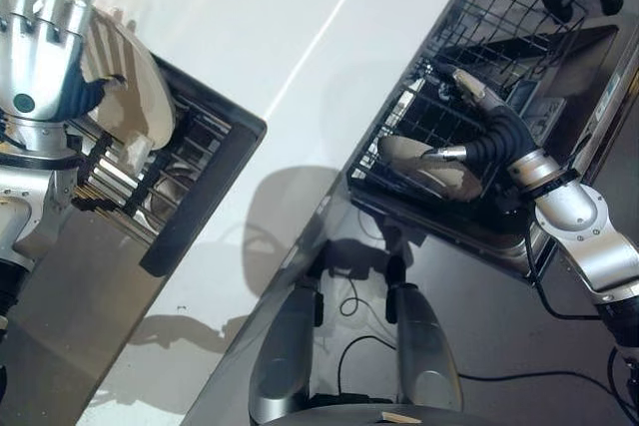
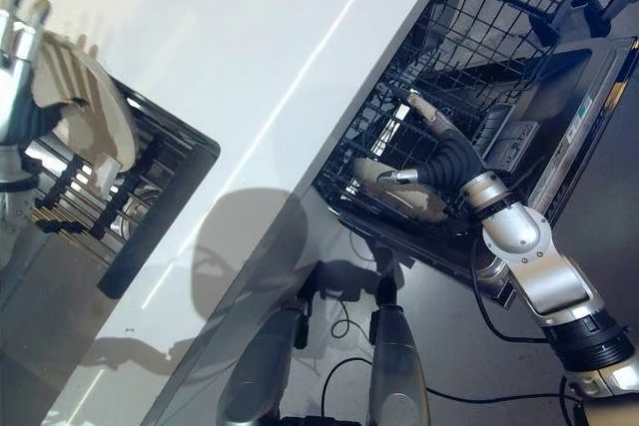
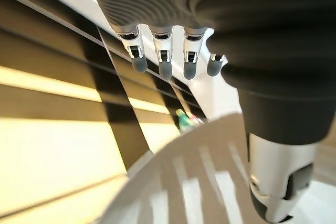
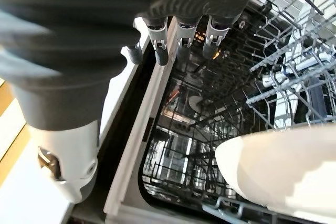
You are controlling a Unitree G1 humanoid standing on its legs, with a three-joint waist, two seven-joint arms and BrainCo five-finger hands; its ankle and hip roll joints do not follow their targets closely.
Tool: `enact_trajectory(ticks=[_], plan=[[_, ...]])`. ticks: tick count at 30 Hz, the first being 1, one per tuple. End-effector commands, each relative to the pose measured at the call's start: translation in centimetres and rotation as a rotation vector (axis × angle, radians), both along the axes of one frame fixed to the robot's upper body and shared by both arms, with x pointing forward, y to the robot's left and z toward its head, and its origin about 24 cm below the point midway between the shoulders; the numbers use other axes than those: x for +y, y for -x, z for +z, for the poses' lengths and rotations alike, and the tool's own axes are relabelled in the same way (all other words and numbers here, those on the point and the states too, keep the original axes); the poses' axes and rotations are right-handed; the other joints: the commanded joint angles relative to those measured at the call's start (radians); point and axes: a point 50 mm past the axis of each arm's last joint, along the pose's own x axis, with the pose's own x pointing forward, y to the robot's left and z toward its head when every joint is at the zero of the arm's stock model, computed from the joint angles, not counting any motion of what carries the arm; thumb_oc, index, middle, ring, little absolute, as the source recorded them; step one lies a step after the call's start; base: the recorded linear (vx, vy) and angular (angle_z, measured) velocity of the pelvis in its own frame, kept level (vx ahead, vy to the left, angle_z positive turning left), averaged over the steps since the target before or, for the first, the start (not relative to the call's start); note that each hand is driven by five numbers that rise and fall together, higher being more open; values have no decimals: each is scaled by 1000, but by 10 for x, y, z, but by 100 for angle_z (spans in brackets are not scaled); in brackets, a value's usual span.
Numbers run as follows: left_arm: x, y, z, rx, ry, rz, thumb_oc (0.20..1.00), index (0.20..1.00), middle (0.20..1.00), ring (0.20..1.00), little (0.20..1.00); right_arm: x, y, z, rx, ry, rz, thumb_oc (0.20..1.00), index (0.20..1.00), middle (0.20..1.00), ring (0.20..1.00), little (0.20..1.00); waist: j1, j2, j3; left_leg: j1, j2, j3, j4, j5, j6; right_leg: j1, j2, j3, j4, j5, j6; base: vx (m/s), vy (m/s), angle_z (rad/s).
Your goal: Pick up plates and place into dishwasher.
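Left eye view: left hand (image 1: 40, 47) is raised at far left, fingers straight and a little spread, in front of cream plates (image 1: 125, 77) standing upright in a dark dish rack (image 1: 200, 187) on the white counter (image 1: 290, 67). At right, right hand (image 1: 479, 142) reaches into the wire lower basket (image 1: 469, 37) of the open dishwasher (image 1: 579, 77), beside a pale plate (image 1: 434, 167) lying low in the basket.

Right eye view: same layout; thumb and fingers sit on either side of that plate's rim (image 2: 399, 187), not pinching it.

Left wrist view: fingers extended, apart, above a plate rim (image 3: 199, 171), not touching.

Right wrist view: fingers (image 4: 160, 38) straight over the basket wires; plate (image 4: 283, 171) near the palm.
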Motion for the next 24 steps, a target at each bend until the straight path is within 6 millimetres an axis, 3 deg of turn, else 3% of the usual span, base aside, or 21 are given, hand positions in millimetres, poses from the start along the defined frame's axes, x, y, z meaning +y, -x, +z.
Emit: enact_trajectory(ticks=[1, 5, 11, 17, 24], plan=[[11, 12, 34, -232, 18, 70, 1000, 1000, 1000, 1000, 1000, 11, 6, 24, -134, -13, 52, 1000, 1000, 1000, 1000, 1000, -16, -15, -7, -28, -47, -36, 31, -22, 77, 7, -49, -26, -21, 51, 40, -11, -7, -3], [-1, 4, 40, -122, -30, 71, 1000, 1000, 1000, 1000, 1000, 14, 6, 28, -142, -17, 60, 1000, 1000, 1000, 1000, 1000, -18, -18, 1, -31, -44, -40, 28, -20, 79, 4, -46, -26, -18, 52, 41, 1, 10, -2], [16, 10, 31, -119, 40, 94, 1000, 1000, 1000, 1000, 1000, 12, 8, 27, -143, 3, 55, 1000, 1000, 1000, 1000, 1000, -17, -12, 12, -36, -46, -36, 37, -25, 84, -3, -37, -12, -13, 52, 43, -3, 49, -3], [6, 6, 30, -7, 1, 28, 1000, 1000, 1000, 1000, 1000, 12, 9, 29, -154, -5, 61, 1000, 1000, 1000, 1000, 1000, -13, -19, 24, -42, -44, -36, 40, -29, 90, -7, -31, -9, -8, 54, 46, -5, 3, -1], [-12, -17, 23, 440, -47, -40, 1000, 1000, 1000, 1000, 1000, 11, 8, 37, -164, 26, 59, 1000, 1000, 1000, 1000, 1000, -32, -6, 32, -36, -45, -30, 31, -25, 89, 0, -28, 1, -27, 72, 55, -6, 39, -5]])
